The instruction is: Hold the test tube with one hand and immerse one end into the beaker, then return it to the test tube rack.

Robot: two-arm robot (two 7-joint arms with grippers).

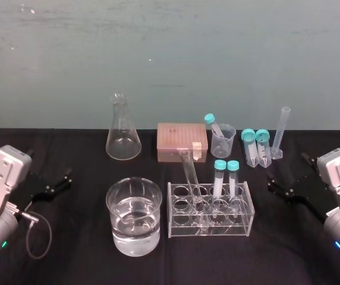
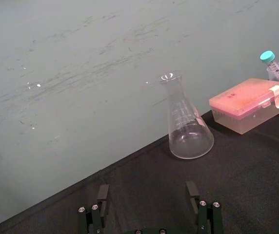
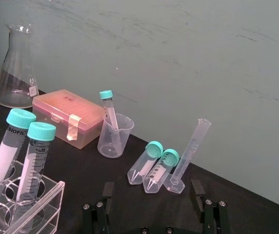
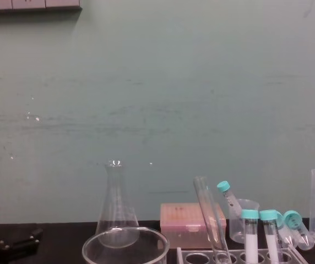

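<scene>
Black cloth covers the bench (image 1: 75, 249), all glassware is on top of it

- beaker (image 1: 134, 217): near the front edge, left of centre, roughly half full of clear liquid, nothing dipped in it
- test tube rack (image 1: 210, 209): just beside the beaker on its right, apart from it
- test tube (image 1: 192, 178): sits in a hole on the rack's left half, round end down, open mouth up, leaning back and to the left; looks empty
- two capped tubes (image 1: 226, 178): teal caps, white fill, upright in holes on the rack's right half
- flask (image 1: 123, 133): near the back edge behind the beaker, looks empty
- pink box (image 1: 179, 141): back edge, centre, lid shut
- plastic cup (image 1: 223, 141): just right of the box, one teal-capped tube (image 1: 212, 124) leaning inside it
- two more teal-capped tubes (image 1: 257, 147): right of the cup, side by side, clear walls, cannot tell any fill
- graduated cylinder (image 1: 282, 133): just beside that pair, toward the back right corner, looks empty

Left gripper (image 2: 148, 190): over the bench's left edge, fingers spread wide, nothing between them, pointing toward the flask

Right gripper (image 3: 152, 186): over the right edge, fingers also spread wide, holding nothing, well apart from the rack
</scene>
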